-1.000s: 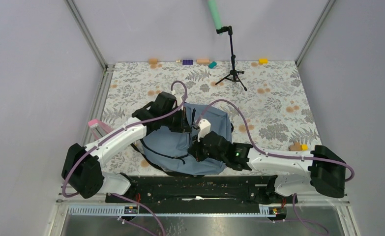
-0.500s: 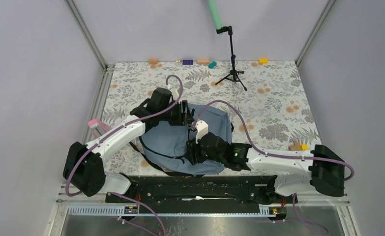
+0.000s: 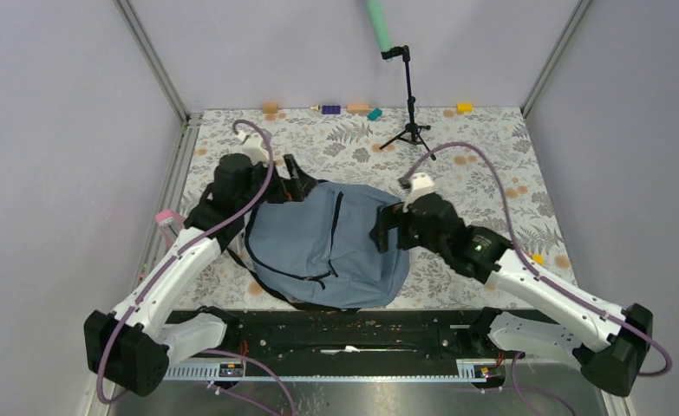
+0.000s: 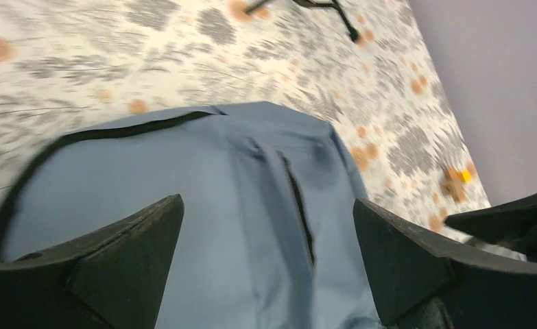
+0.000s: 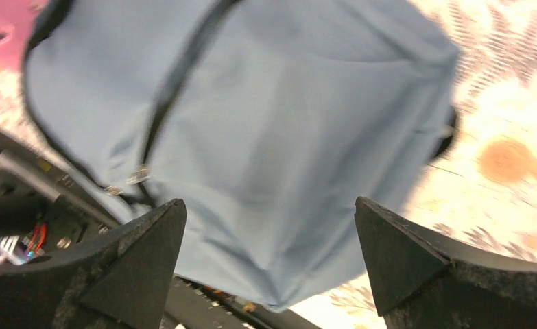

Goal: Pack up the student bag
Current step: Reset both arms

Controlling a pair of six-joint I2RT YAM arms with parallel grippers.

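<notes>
The student bag [image 3: 327, 247], a grey-blue backpack with black zippers, lies flat on the floral cloth near the front edge. My left gripper [image 3: 303, 186] hovers at the bag's back-left corner, open, with nothing between its fingers. In the left wrist view the gripper [image 4: 267, 200] frames the bag [image 4: 204, 178] and a black zipper line. My right gripper [image 3: 382, 236] hangs open at the bag's right side. From the right wrist, that gripper [image 5: 270, 201] looks down on the bag [image 5: 286, 116], empty. Neither gripper touches the fabric.
A black tripod [image 3: 411, 95] holding a green tube stands at the back. Small blocks line the back edge: orange [image 3: 270, 108], purple [image 3: 330, 109], teal [image 3: 375, 113], yellow [image 3: 464, 107]. A pink item [image 3: 166, 217] lies left, a yellow block [image 3: 537, 257] right. A black rail [image 3: 344, 325] borders the front.
Both grippers have opened and pulled off the bag: the left arm swung back and left, the right arm rose and swung right. The bag now lies uncovered.
</notes>
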